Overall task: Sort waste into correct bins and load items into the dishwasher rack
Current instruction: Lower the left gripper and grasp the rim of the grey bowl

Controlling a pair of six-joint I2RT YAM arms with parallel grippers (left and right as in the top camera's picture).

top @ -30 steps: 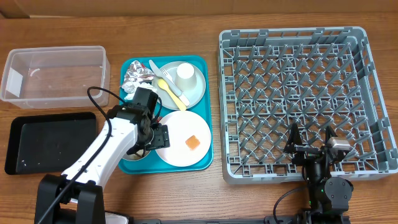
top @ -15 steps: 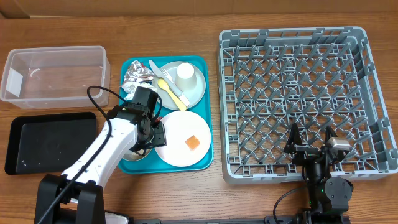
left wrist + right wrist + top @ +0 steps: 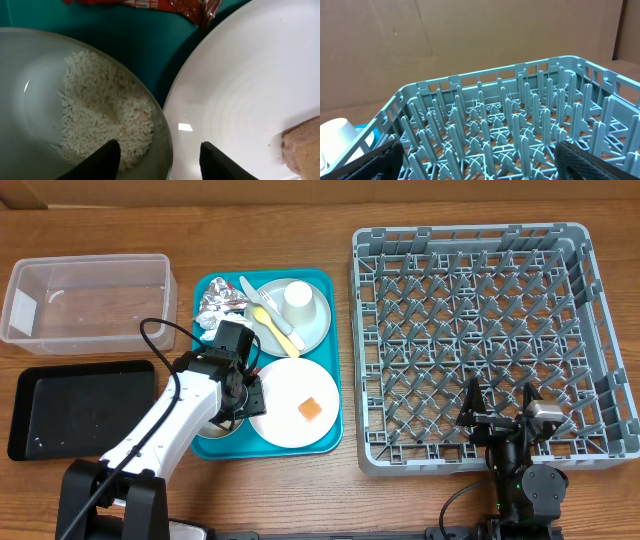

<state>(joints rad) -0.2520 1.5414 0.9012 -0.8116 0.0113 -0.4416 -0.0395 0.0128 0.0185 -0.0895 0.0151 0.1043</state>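
My left gripper is low over the teal tray, open, its jaws straddling the rim of the small bowl. One finger is inside over the white rice, the other over the white plate that carries the orange cube. A red packet lies just beyond. The foil ball, white cup, yellow spoon and grey-green plate sit at the tray's back. My right gripper hangs open at the near edge of the dishwasher rack.
The teal tray lies between the rack and the two bins: a clear tub at the back left and a black tray in front of it. My left arm hides most of the bowl from above.
The left jaws have narrowed round the bowl's rim. The right arm has not moved.
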